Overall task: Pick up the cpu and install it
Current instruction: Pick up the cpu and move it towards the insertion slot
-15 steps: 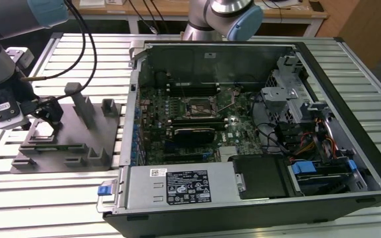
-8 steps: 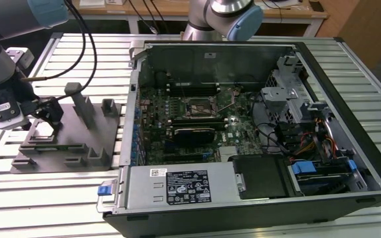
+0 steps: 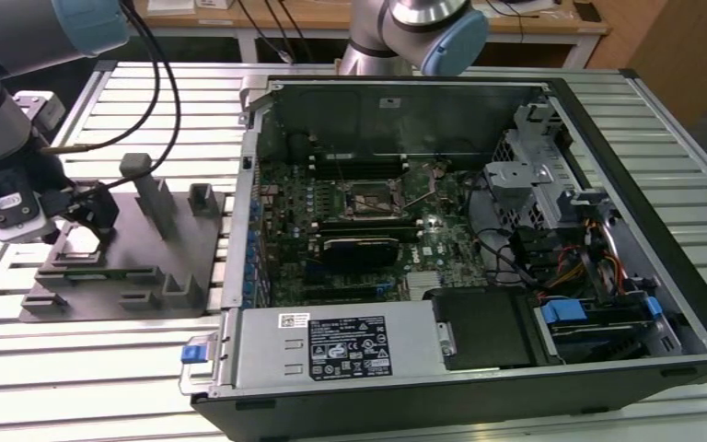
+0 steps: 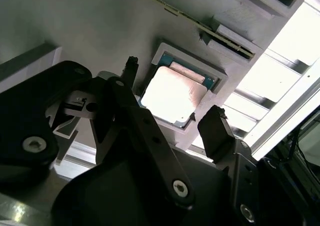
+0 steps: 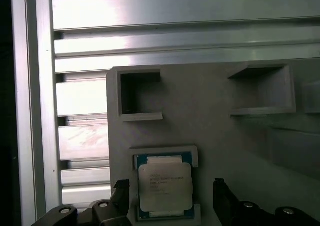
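Observation:
The cpu [image 5: 165, 187], a small square chip with a pale metal top, lies flat in a shallow framed recess of the grey fixture [image 5: 210, 116]. In both wrist views my gripper [image 5: 170, 185] is open, one black finger on each side of the chip and clear of it. The cpu [image 4: 172, 95] shows bright between the fingertips [image 4: 131, 64] in the second wrist view. In the exterior view the gripper [image 3: 77, 226] hangs low over the fixture [image 3: 121, 276] at the exterior view's left. The dark motherboard socket [image 3: 370, 196] sits inside the open computer case.
The open computer case [image 3: 477, 368] fills the middle and the exterior view's right, with a black block [image 3: 356, 249] below the socket. Upright posts [image 3: 155, 193] rise from the fixture beside the gripper. A second arm's base [image 3: 415, 32] stands behind the case. Slatted aluminium table [image 3: 84, 368] lies underneath.

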Tool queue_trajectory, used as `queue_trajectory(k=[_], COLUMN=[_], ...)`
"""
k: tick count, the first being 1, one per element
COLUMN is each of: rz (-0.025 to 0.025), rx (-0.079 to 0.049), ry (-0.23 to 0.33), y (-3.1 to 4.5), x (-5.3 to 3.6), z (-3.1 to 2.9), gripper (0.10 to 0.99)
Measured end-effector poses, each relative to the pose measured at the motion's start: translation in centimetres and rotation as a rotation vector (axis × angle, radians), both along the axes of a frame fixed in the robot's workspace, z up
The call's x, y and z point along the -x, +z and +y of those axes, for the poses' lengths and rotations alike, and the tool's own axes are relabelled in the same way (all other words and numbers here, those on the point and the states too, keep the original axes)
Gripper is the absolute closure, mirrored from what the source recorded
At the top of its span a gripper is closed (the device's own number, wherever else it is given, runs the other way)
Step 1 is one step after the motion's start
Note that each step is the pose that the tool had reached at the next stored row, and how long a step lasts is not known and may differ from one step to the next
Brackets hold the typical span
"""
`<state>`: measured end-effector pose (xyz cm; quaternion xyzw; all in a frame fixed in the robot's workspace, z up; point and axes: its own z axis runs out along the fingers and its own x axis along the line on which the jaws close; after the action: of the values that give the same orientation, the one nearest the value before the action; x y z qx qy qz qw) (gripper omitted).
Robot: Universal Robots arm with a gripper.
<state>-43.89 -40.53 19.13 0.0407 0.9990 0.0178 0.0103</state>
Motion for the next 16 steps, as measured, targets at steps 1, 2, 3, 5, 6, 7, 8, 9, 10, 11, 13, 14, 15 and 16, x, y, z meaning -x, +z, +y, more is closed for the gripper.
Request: queue_trajectory(k=[1,2,3,5,6,7,8,9,10,11,13,14,15,16], rz=[0.0001,0.0000,-0.0001,0.0000,-0.0001,0.0001,0.0003,0.0004,0.0003,0.0002,0.0001,0.0002,0.0003,0.0004], rx=[0.000,0.000,0.000,0.000,0.000,0.000,0.000,0.000,0.000,0.000,0.000,0.000,0.000,0.000], ry=[0.000,0.000,0.000,0.001,0.003,0.005,0.007,0.007,0.008,0.009,0.011,0.012,0.013,0.013], y=[-0.09,-0.22,-0.33,-0.53,-0.62,-0.70,-0.75,-0.80,-0.85,-0.90,-0.99,-1.05,-1.12,-1.17], x=[0.00,0.00,0.00,0.00,0.00,0.00,0.01,0.03,0.06,0.09,0.14,0.15,0.16,0.16], z=[0.00,0.00,0.00,0.00,0.00,0.00,-0.01,-0.01,-0.01,-0.01,0.00,0.00,0.00,0.00], gripper=[0.322,0.322,0.322,0.322,0.322,0.322,0.322,0.322,0.322,0.322,0.322,0.322,0.322,0.322])
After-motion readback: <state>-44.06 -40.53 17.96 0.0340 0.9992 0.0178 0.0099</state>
